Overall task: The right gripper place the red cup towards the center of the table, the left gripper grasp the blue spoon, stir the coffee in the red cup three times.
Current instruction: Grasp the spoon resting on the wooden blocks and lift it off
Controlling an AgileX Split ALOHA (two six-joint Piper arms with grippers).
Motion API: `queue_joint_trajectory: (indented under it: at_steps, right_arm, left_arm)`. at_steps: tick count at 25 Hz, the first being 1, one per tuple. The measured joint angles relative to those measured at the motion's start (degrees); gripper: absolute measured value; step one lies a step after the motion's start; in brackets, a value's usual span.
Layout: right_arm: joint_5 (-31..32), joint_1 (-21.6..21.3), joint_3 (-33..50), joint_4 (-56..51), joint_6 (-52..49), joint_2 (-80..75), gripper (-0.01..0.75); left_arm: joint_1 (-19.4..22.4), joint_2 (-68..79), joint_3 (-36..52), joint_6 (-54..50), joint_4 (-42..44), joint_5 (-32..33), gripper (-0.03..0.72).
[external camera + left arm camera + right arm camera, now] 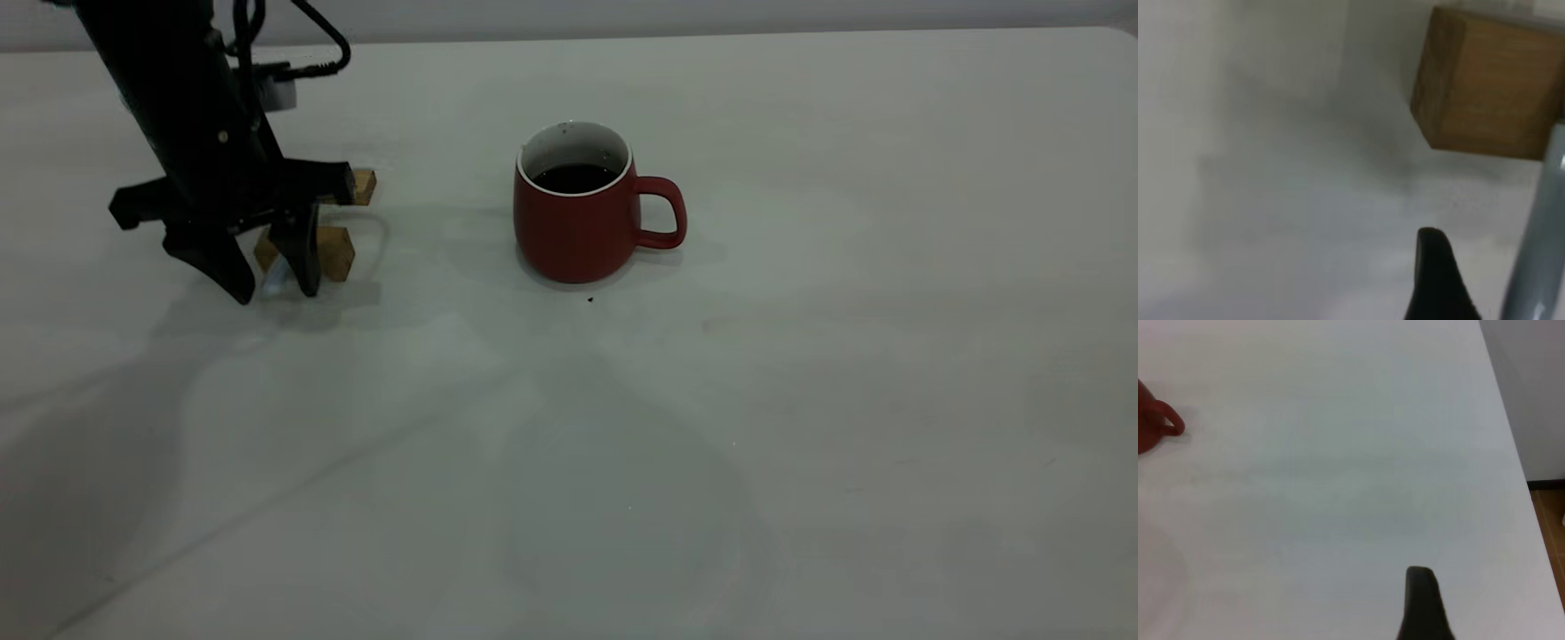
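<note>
Off-white matte surface holding dark red round-bellied mug of near-black coffee near centre, handle toward right; black left gripper lowered at left by two tan wooden blocks, fingers apart astride pale blue-white spoon; right gripper well apart, finger state unclear.

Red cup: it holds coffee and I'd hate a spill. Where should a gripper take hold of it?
Probably the loop handle, approached from the exterior view's right. The red cup stands upright with that handle jutting out that way, clear of the coffee, and its round belly looks too wide to pinch safely.
</note>
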State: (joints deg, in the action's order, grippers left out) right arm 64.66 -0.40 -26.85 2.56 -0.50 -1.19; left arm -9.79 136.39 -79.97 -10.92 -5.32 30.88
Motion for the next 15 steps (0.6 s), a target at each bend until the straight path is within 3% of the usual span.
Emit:
queue_joint_trajectory:
  at_steps: [11, 15]
  right_arm:
    - [0.00, 0.00, 0.00, 0.00, 0.00, 0.00, 0.564]
    - [0.00, 0.00, 0.00, 0.00, 0.00, 0.00, 0.564]
  left_arm:
    - [0.00, 1.69, -1.77, 0.00, 0.00, -0.81, 0.440]
    - [0.00, 1.77, -1.77, 0.00, 0.00, -0.51, 0.368]
